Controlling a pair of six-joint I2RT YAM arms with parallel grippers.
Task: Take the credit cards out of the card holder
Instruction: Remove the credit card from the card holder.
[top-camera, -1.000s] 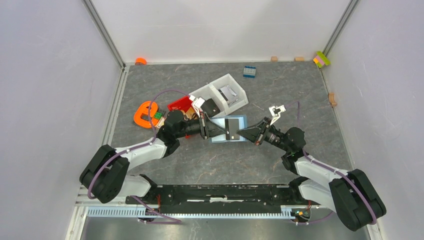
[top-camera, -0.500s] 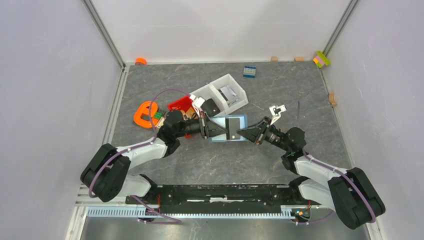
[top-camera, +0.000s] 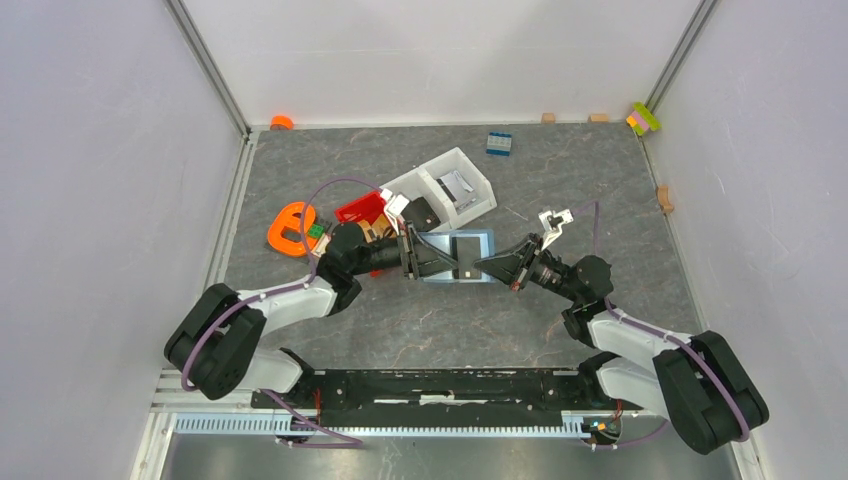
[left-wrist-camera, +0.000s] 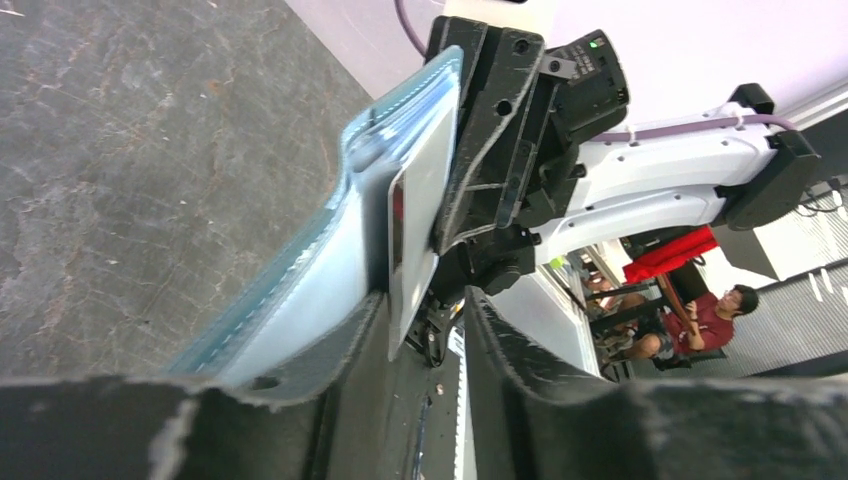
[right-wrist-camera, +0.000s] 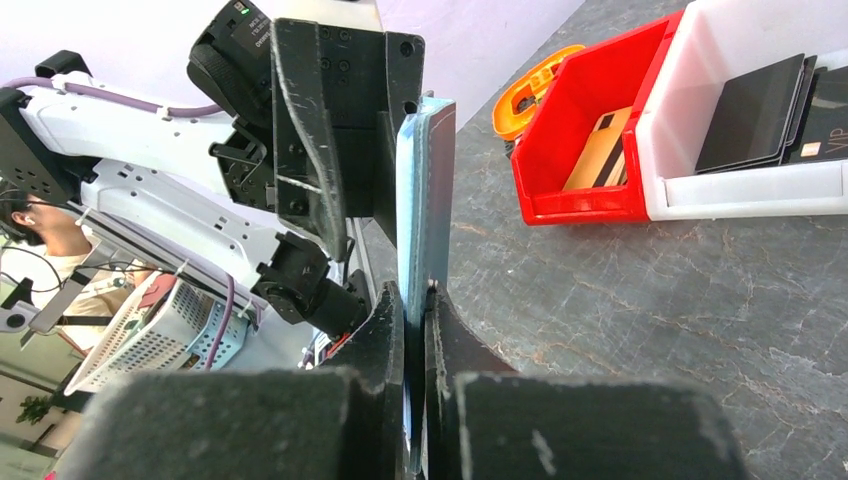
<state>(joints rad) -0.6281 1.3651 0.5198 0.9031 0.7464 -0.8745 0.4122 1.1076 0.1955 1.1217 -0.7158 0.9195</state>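
Observation:
The teal card holder (top-camera: 438, 244) is held off the table between my two grippers, open, with its pale-blue inside showing in the left wrist view (left-wrist-camera: 330, 250). A card (left-wrist-camera: 415, 215) sticks out of it edge-on, grey-white from this side and dark in the top view (top-camera: 466, 254). My left gripper (left-wrist-camera: 425, 300) is open, its jaws apart on either side of the card's end, one finger against the holder. My right gripper (right-wrist-camera: 415, 292) is shut on the holder's edge (right-wrist-camera: 425, 170). In the top view the left gripper (top-camera: 445, 265) and right gripper (top-camera: 482, 266) face each other.
A red bin (right-wrist-camera: 570, 120) holds a tan card (right-wrist-camera: 600, 150). Beside it, a white bin (right-wrist-camera: 760, 190) holds dark flat items (right-wrist-camera: 755, 110). An orange object (top-camera: 290, 228) lies at the left, and a blue brick (top-camera: 498, 143) lies at the back.
Almost nothing. The left arm has shifted slightly and the holder sits a touch more raised between the grippers.

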